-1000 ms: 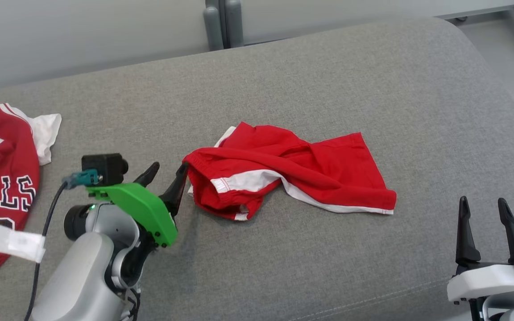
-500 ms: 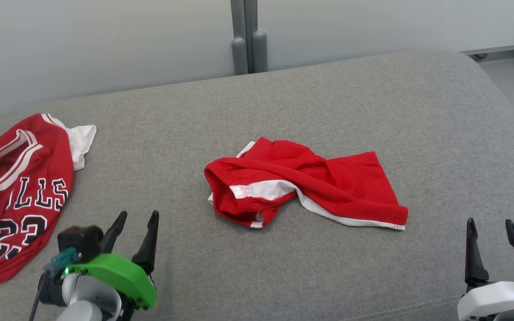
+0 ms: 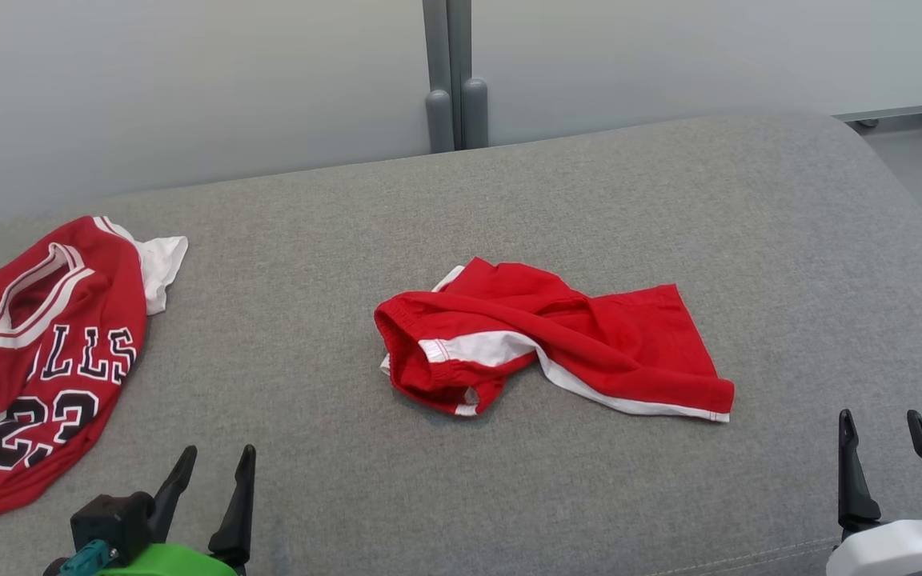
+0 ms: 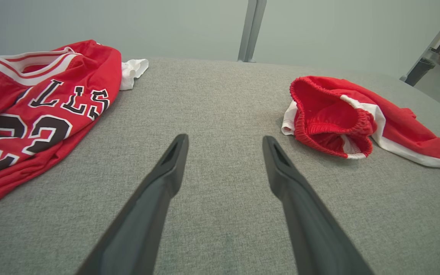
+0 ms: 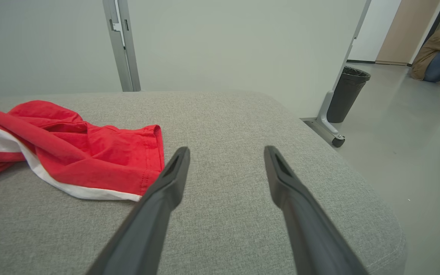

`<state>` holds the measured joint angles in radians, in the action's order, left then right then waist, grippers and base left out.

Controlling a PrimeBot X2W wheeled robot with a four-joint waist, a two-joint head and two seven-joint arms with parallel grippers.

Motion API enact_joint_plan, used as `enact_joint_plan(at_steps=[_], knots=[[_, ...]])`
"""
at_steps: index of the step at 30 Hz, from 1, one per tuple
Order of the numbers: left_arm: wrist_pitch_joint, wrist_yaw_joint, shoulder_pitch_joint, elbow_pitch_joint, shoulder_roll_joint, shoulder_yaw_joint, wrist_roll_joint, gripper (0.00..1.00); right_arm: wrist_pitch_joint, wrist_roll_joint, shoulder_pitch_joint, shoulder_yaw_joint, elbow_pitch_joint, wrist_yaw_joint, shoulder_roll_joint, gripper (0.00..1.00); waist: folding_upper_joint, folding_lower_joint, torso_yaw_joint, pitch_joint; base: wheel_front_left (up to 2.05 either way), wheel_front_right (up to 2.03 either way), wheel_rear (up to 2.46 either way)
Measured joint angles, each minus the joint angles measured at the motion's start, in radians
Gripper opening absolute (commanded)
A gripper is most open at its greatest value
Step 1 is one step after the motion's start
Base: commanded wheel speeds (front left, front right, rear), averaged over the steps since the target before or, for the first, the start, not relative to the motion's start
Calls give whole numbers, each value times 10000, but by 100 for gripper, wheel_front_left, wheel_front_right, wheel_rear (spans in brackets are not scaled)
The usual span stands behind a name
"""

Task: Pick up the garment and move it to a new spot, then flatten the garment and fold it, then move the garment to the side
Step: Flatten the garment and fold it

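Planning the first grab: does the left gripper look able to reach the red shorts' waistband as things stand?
Probably yes: the left gripper is open, only bare grey cushion lies between it and the red shorts, and the red jersey sits off to the other side.

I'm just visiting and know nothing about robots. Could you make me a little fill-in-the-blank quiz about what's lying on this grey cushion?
1. The red shorts have a ____ stripe along the side.
2. The red jersey shows the number ____.
3. The left tool and right tool both stand ____, holding nothing.
4. In the head view the jersey lies to the ____ of the shorts.
Missing words: white; 23; open; left.
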<state>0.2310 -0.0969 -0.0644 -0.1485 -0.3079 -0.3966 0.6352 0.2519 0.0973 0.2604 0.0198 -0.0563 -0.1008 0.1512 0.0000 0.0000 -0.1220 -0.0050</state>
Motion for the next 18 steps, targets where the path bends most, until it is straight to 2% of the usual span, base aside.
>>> enact_joint_plan(at_steps=[18], knots=[[121, -2, -425, 880, 50, 291, -148, 100, 0, -6, -2, -27, -42, 46, 69, 100, 0, 0, 144, -6, 0, 0, 0]])
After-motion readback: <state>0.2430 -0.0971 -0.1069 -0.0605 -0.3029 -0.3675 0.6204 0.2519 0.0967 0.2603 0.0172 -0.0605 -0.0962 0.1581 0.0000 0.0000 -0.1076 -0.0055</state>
